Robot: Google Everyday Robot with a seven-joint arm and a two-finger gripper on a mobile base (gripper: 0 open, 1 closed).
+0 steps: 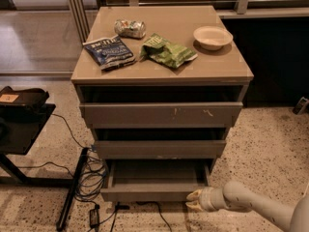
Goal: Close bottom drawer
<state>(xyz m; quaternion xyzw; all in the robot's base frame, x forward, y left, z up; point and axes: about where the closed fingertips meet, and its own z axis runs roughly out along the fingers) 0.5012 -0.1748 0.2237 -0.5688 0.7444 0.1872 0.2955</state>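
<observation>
By the bottom drawer (pixel 149 195) (pulled out), gripper (pixel 193 200).

Smooth off-white tubular arm (pixel 251 204) with a ringed wrist (pixel 211 199), ending low right in a cream-yellow gripper (pixel 193 200)

A single camera looks down from high in front, fairly near, facing the cabinet (pixel 161 115). The claw (pixel 193 200) sits low right, beside the bottom drawer (pixel 149 194).

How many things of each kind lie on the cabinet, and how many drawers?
Snack bags: 2, blue and green
Crumpled silvery item: 1
Bowl: 1
Drawers: 3, top, middle, bottom drawer
Total: 7
Gripper: beside bottom drawer's front right corner
</observation>
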